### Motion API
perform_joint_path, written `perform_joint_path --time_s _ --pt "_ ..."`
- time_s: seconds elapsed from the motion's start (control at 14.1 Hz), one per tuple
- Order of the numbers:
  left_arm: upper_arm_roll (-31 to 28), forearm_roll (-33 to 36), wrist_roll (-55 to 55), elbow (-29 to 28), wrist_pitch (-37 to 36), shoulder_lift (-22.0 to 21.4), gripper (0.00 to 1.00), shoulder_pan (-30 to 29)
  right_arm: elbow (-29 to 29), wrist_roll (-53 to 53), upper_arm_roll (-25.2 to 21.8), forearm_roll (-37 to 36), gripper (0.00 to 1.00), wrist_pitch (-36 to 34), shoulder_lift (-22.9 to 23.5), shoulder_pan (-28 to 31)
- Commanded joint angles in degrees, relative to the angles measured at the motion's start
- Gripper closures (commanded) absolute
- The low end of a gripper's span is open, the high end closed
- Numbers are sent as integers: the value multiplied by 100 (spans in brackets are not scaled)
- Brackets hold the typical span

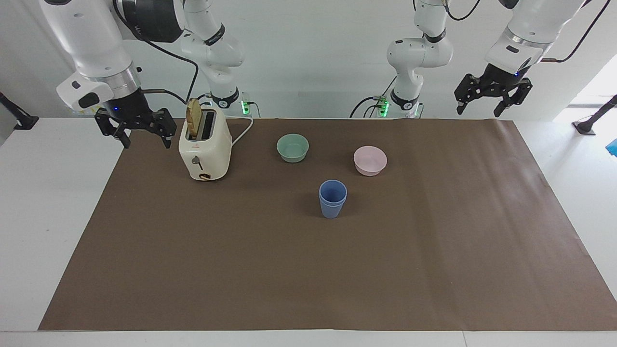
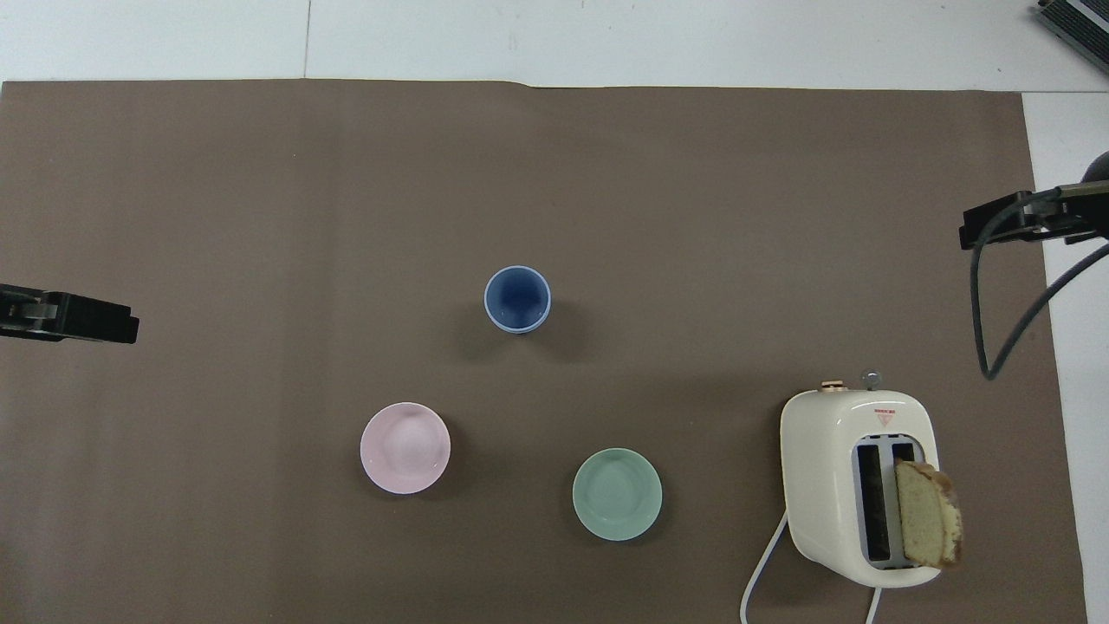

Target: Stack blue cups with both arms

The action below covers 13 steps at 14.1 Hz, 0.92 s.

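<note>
The blue cups (image 1: pixel 332 198) stand upright mid-mat, one nested inside the other, so two rims show one above the other; from overhead the blue cups (image 2: pixel 517 299) look like a single ring. My right gripper (image 1: pixel 147 140) hangs open and holds nothing, in the air over the mat's edge beside the toaster, at the right arm's end. My left gripper (image 1: pixel 477 111) is raised over the mat's edge at the left arm's end, open with nothing in it. Neither gripper is close to the cups.
A cream toaster (image 1: pixel 205 150) with a slice of bread sticking out stands near the right arm's base. A green bowl (image 1: pixel 292 147) and a pink bowl (image 1: pixel 369 160) sit nearer to the robots than the cups. A brown mat (image 1: pixel 308 270) covers the table.
</note>
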State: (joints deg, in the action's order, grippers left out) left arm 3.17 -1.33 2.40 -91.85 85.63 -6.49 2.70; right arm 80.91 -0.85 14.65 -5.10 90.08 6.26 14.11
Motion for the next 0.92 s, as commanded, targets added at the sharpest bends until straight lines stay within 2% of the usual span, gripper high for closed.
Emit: perform_joint_path --time_s 0.0,0.85 --pt "-1 -61 24 -34 -46 -54 0 2 48 -117 -50 62 0 -61 -143 48" --pt "-1 -61 33 -87 -11 -80 0 -41 92 -126 -50 62 0 1 -178 48"
